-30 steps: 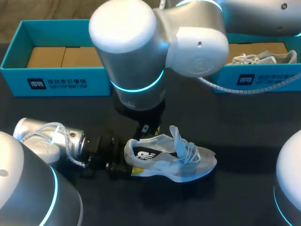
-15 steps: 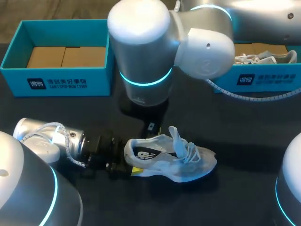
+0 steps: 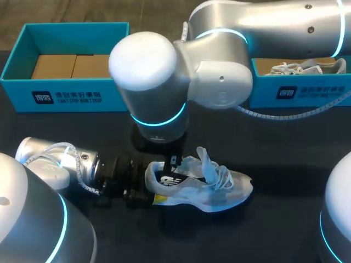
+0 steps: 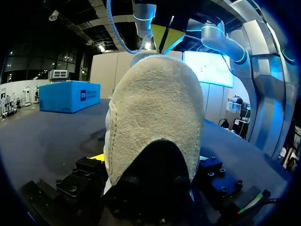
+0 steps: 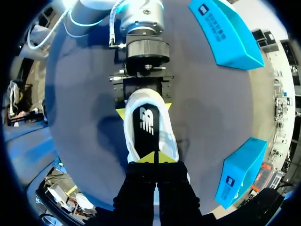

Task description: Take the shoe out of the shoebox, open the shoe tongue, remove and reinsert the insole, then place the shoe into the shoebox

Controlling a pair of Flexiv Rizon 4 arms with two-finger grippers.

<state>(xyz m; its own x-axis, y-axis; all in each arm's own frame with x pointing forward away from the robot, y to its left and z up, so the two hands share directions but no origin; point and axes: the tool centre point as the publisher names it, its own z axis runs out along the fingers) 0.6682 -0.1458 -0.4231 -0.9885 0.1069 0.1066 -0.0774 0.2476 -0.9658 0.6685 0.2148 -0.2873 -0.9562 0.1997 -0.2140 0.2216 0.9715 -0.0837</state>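
A white and grey shoe (image 3: 205, 189) stands upright on the dark table (image 3: 285, 148), toe to the right. Its tongue (image 3: 203, 158) sticks up and its laces are loose. My left gripper (image 3: 149, 193) lies low on the table, shut on the shoe's heel (image 4: 155, 113), one yellow tip on each side (image 5: 120, 113). The black insole (image 5: 146, 123) with a white logo shows inside the shoe. My right gripper (image 5: 155, 157) is shut, with nothing between its tips. It points straight down at the shoe's opening (image 3: 174, 161), well above the insole.
A teal shoebox (image 3: 66, 97) with brown cardboard inside stands at the back left. A second teal box (image 3: 299, 92) at the back right holds another white shoe (image 3: 307, 67). My right arm's big elbow (image 3: 148, 71) hangs over the table's middle.
My right arm's shut gripper has come down toward the shoe's opening. The left gripper and the shoe have stayed put.
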